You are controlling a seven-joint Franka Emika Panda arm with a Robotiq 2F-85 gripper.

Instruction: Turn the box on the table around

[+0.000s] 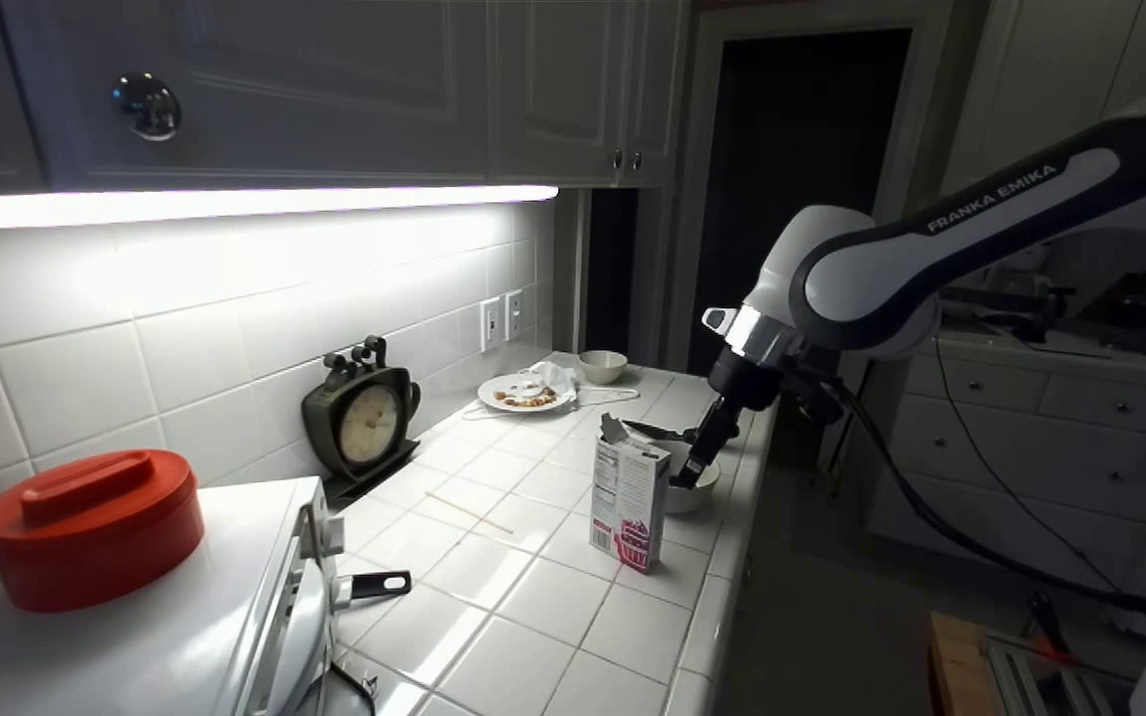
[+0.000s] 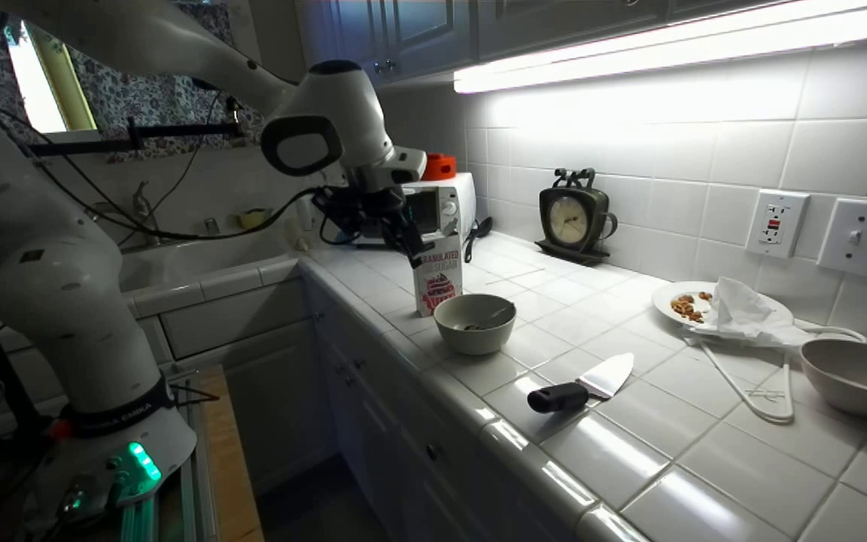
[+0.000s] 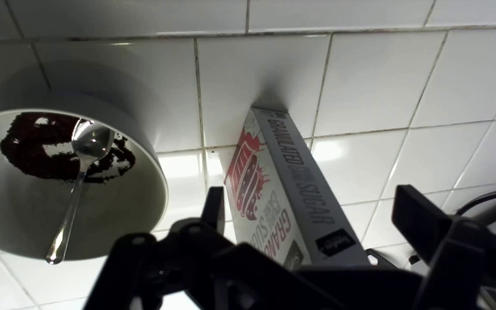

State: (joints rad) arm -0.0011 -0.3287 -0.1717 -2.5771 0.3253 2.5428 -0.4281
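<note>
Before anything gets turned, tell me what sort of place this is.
A kitchen, probably in a home: there is a sink, cabinets with a light mounted below, and a sugar box.

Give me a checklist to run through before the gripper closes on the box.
1. Gripper open: ok, its fingers stand apart.
2. Box upright on the table: ok.
3. Box lined up between the fingers: ok in the wrist view.
4. Fingers low enough for a firm grip: cannot tell.
5. Box apart from the bowl: ok, bare tile shows between them in the wrist view.
6. Box shut: not ok, a flap sticks up at its top.
</note>
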